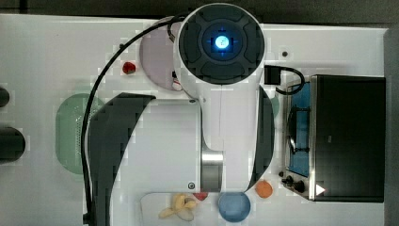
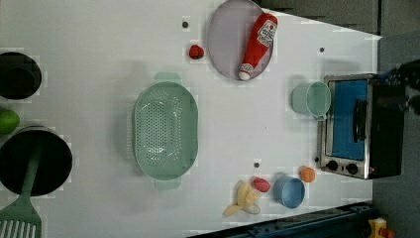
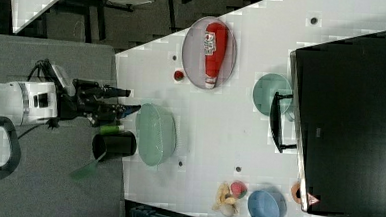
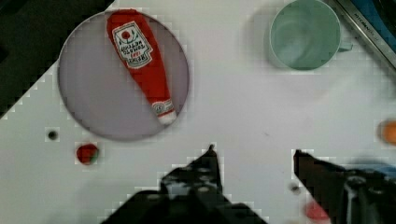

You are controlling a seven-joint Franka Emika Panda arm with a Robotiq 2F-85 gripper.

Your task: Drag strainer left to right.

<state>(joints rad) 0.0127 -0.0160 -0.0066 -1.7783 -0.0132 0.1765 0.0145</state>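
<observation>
Currently the pale mint-green oblong perforated plastic strainer (image 2: 166,130) rests on the white table (image 2: 99,59) at centre-left of the left view, long axis vertical in the frame. In the right view, the black two-finger gripper (image 3: 126,100) stands open and empty at left centre, high above the table, well away from the strainer.

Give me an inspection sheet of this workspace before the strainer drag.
Surface: white table, no spills seen.
Job's things: strainer upright, empty, apart from everything else.
Clutter: ketchup bottle lying on plate; cup beside toaster oven; blue bowl, banana, orange ball, strawberry.
Hand: hand open, holding nothing, above the table.
Cables: black cable along the arm.
Surroundings: pots and spatula at the table edge.
</observation>
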